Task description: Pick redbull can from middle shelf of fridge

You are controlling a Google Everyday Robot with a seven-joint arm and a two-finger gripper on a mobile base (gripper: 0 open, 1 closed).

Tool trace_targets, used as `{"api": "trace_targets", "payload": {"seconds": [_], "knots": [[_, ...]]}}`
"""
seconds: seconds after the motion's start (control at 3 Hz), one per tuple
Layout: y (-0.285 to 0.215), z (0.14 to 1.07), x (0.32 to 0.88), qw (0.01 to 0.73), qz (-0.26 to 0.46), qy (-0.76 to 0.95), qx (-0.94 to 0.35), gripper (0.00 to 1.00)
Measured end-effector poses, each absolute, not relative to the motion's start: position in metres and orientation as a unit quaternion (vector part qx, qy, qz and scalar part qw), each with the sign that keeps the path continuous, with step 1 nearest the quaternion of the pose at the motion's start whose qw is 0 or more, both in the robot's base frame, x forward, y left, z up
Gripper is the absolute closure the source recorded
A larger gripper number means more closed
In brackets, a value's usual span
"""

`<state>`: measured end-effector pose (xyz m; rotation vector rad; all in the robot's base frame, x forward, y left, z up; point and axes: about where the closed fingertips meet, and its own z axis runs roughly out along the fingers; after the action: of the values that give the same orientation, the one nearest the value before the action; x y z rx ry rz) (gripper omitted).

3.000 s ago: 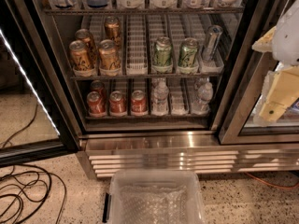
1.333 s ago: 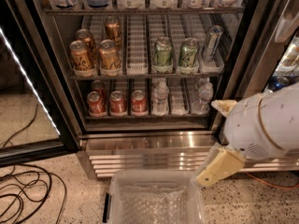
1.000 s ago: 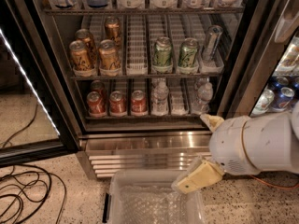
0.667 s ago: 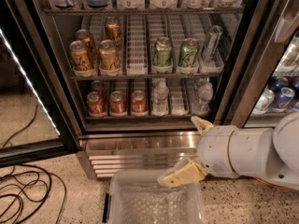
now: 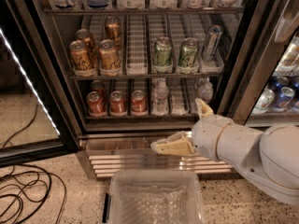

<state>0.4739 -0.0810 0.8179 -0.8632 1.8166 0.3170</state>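
Swung leftward, the claw (image 5: 177, 125) hangs spread open by the fridge (image 5: 117, 160) base, redbull can (image 5: 211, 42) well above it.

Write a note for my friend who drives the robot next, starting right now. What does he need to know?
Gripper: open and empty, low down in front of the louvred base of the fridge, above the clear bin on the floor.
Redbull can: on the middle shelf, in the far right lane, leaning, just right of the green cans.
Done: the fridge door is open. The can is not touched yet.
Left: lift the gripper up to the middle shelf, close it on the redbull can, and pull the can out.
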Motion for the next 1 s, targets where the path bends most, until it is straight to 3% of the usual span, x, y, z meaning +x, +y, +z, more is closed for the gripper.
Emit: {"api": "trace_targets", "payload": {"seconds": [1.0], "knots": [[-0.129,0.829,0.533,0.591,0.039,0.766,-0.250,0.00]]}}
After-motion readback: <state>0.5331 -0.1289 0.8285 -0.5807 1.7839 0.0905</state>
